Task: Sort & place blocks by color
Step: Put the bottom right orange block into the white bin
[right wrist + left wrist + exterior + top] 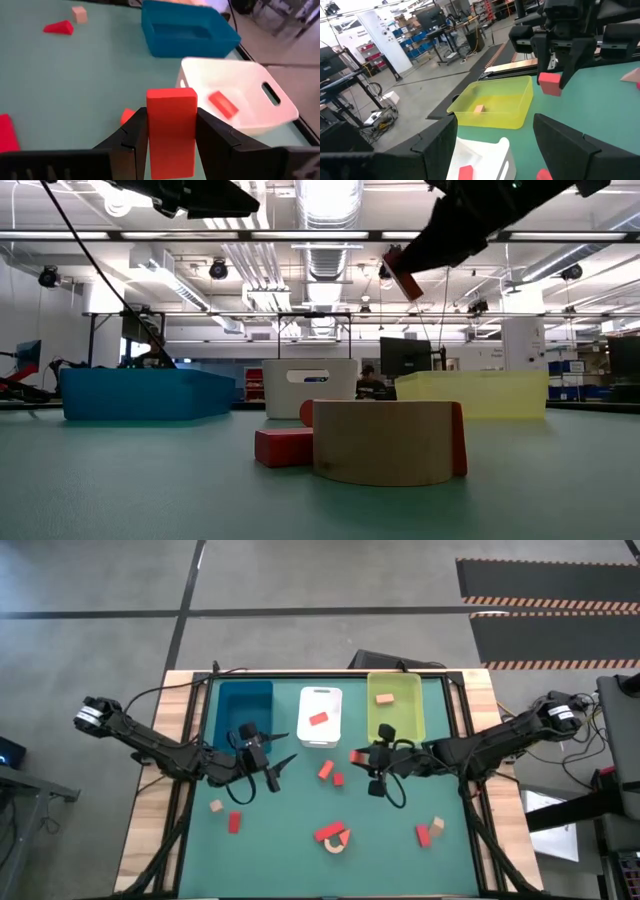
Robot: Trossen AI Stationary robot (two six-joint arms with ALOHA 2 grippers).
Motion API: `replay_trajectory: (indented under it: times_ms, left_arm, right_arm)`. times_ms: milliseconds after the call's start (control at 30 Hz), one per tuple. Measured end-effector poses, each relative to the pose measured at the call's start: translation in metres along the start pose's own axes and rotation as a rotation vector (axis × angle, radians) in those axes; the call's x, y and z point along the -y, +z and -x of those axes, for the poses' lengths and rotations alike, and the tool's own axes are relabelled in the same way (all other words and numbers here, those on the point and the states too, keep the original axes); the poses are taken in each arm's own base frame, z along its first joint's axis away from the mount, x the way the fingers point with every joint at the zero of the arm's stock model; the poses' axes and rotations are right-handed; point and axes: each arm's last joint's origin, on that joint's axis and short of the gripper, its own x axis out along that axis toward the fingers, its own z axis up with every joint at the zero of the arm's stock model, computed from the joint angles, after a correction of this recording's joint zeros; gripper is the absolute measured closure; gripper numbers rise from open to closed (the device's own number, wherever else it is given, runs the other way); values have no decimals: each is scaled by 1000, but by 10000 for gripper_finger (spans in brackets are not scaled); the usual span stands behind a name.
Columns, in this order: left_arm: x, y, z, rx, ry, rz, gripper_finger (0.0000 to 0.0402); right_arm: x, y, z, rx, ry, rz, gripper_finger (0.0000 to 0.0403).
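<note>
The right gripper point(171, 131) pinches a red wooden brick point(171, 127) beside the white plastic tray point(320, 715). Carry it over the tray, then drop gently.

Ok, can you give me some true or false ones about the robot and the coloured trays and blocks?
1. The right gripper is holding a red wooden brick. True.
2. The white plastic tray has a tan block inside. False: it holds a red block.
3. The yellow-green plastic tray has a tan wooden block in it. True.
4. The left gripper is squeezing a block. False: it is open and holds nothing.
5. The blue plastic tray is full of blocks. False: no blocks show in it.
</note>
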Motion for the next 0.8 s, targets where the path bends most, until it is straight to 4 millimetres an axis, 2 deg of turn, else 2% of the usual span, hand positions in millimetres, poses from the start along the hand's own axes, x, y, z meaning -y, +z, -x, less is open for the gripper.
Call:
replay_trajectory:
  times_ms: [333,633,800]
  left_arm:
    - [0,-1,0,-3,0,-7,157]
    - [0,-1,0,-4,0,-31,157]
    - [0,-1,0,-5,4,-31,157]
  right_arm:
    - [6,5,-5,46,-22,-12,285]
    - [26,9,-13,60,-16,-60,285]
    - [38,19,-14,81,-45,-53,285]
